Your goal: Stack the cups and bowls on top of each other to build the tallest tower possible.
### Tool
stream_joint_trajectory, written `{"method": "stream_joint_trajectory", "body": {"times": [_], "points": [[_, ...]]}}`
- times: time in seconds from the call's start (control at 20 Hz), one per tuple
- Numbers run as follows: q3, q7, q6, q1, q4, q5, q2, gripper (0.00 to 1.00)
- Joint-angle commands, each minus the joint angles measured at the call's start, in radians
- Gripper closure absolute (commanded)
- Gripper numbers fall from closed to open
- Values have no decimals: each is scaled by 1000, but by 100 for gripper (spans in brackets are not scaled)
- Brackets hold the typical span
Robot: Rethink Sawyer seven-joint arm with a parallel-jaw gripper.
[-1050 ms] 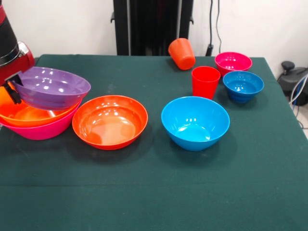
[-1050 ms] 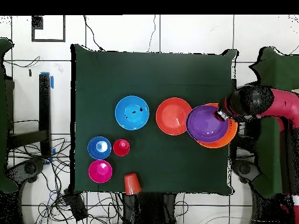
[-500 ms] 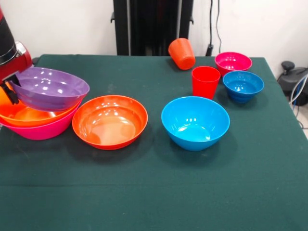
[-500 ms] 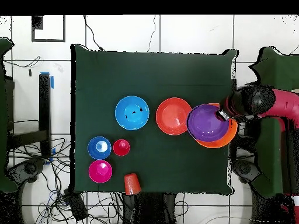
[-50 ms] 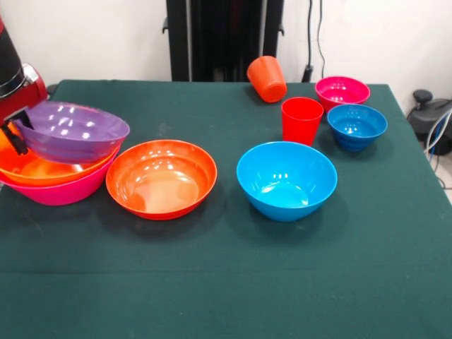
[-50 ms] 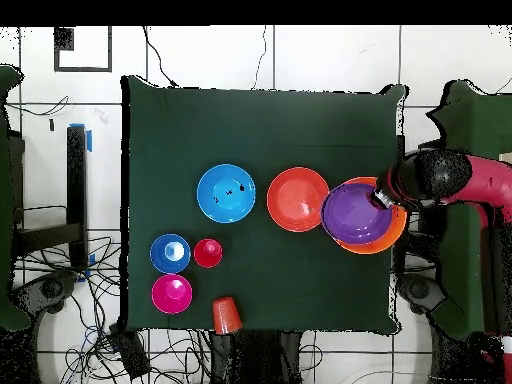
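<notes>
My gripper [image 5: 15, 134] is at the table's left edge, shut on the rim of the purple bowl [image 5: 68, 131]. The bowl hangs tilted just above the tower [image 5: 60, 185], a yellow-orange bowl [image 5: 34, 169] nested in the big pink bowl [image 5: 67, 192]. Overhead, the gripper [image 6: 384, 198] grips the purple bowl [image 6: 355, 212] over the yellow-orange bowl [image 6: 392, 232]. A shallow red-orange bowl [image 5: 161, 178] sits beside the pile, and a medium blue bowl [image 5: 286, 180] right of it. The red cup [image 5: 301, 120] stands upright. The orange cup [image 5: 267, 78] lies on its side.
A small magenta bowl [image 5: 342, 92] and a small blue bowl [image 5: 357, 126] stand at the far right, behind the medium blue bowl. The green tablecloth [image 5: 233, 282] covers the table, and the pile sits close to its left edge.
The purple bowl has shifted slightly further over the pile with the gripper. Everything else stays where it was.
</notes>
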State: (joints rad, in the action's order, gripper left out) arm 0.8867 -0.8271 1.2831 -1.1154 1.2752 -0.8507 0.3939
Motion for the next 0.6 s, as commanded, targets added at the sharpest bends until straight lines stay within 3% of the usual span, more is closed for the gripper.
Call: {"method": "stream_joint_trajectory", "body": {"times": [0.05, 0.6], "points": [[-10, 377, -66, 3, 19, -32, -37, 0], [-10, 349, -124, -26, 84, -30, -17, 0]]}}
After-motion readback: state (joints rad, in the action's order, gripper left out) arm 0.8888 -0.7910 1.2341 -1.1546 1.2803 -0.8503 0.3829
